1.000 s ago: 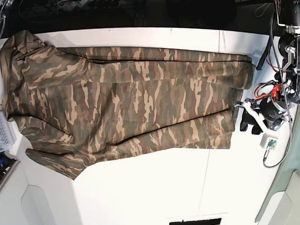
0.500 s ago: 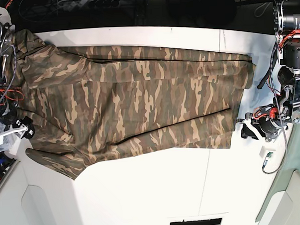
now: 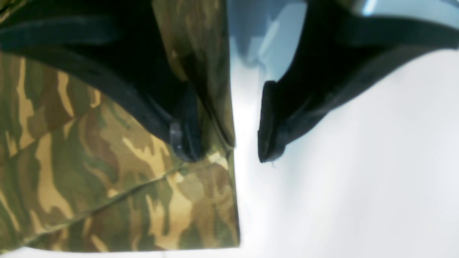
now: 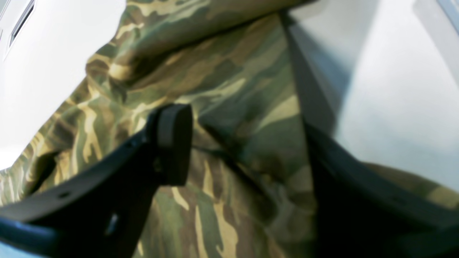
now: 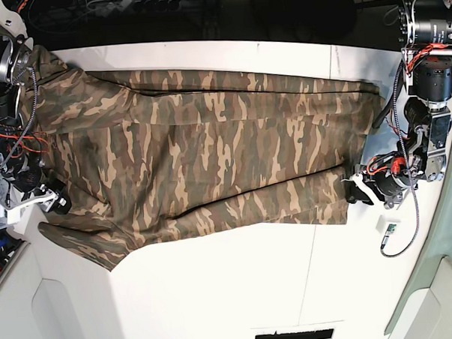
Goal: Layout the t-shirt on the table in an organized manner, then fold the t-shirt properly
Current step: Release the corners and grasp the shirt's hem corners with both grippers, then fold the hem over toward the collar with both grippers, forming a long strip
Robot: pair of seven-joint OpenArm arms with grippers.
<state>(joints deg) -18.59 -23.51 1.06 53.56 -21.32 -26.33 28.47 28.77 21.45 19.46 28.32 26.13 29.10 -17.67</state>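
1. The camouflage-print cloth t-shirt (image 5: pixel 210 151) in olive, brown and tan lies spread across the middle of the base view, stretching from the upper left to the right edge of the wide white table (image 5: pixel 239 289); it looks partly folded lengthwise, with a sleeve trailing at lower left
2. In the left wrist view my left gripper (image 3: pixel 224 136) straddles the shirt's straight edge near the corner: one dark finger sits over the fabric, the other over bare table, jaws apart and nothing pinched yet
3. In the right wrist view my right gripper (image 4: pixel 244 150) hangs over bunched cloth with its jaws spread wide; the fabric runs between them, but I see no clamp on it
4. I judge the step in hand to be taking both ends for the next fold
5. To do it well I would lower each gripper until the lower finger slides under every layer, close on matching edges, then lift both ends together so the cloth stays taut and square
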